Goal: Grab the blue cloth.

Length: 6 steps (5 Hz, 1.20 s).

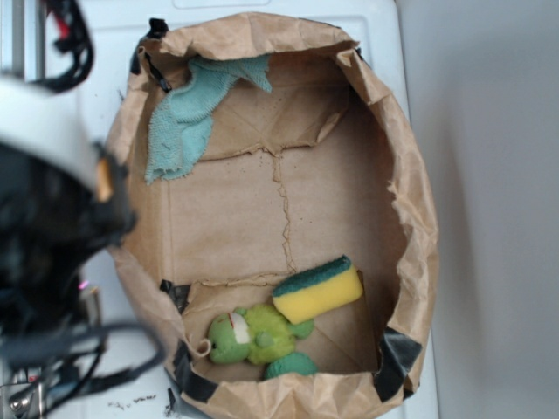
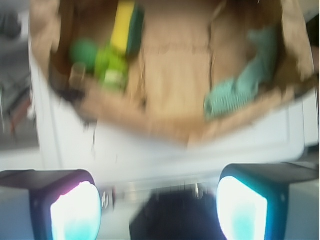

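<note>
The blue cloth (image 1: pixel 188 118) is a pale teal terry rag draped over the far left wall of a cut-down brown paper bag (image 1: pixel 412 175). The blurred wrist view shows the cloth (image 2: pixel 245 85) at the right, inside the bag (image 2: pixel 165 127). My gripper (image 2: pixel 159 202) is open, its two pads wide apart with nothing between them. It hovers outside the bag over the white surface, well short of the cloth. In the exterior view only my dark, blurred arm (image 1: pixel 44 227) shows, left of the bag.
A yellow sponge with a dark green top (image 1: pixel 319 290) and a bright green plush toy (image 1: pixel 258 336) lie at the bag's near end, also seen as sponge (image 2: pixel 126 27) and toy (image 2: pixel 107 65). The bag rests on a white appliance top (image 1: pixel 113 52). Cables hang at the left.
</note>
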Motion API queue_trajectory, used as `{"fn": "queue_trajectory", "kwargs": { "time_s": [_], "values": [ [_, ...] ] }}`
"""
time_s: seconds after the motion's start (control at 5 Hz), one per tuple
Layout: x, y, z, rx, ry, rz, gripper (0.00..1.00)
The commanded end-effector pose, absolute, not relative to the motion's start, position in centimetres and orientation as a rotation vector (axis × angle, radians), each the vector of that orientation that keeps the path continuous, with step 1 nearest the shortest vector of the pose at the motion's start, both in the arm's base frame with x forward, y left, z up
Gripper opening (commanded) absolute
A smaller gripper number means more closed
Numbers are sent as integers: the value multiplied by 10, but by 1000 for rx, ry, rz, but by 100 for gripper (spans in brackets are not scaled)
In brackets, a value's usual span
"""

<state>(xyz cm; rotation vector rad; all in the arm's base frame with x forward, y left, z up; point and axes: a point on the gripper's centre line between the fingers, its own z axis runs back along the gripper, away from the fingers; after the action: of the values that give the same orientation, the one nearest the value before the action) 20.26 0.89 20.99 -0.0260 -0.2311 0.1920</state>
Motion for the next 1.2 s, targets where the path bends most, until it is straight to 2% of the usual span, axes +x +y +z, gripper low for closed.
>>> {"fn": "queue_trajectory", "kwargs": {
  "time_s": [0.0,0.2,0.4,0.6,1.0],
  "values": [
    [247,53,189,33,-481,525,100],
    [257,55,166,141,-507,646,100],
    [238,49,150,202,-521,722,100],
    [251,56,130,261,-514,796,100],
    [251,56,130,261,-514,796,100]
  ]
}}
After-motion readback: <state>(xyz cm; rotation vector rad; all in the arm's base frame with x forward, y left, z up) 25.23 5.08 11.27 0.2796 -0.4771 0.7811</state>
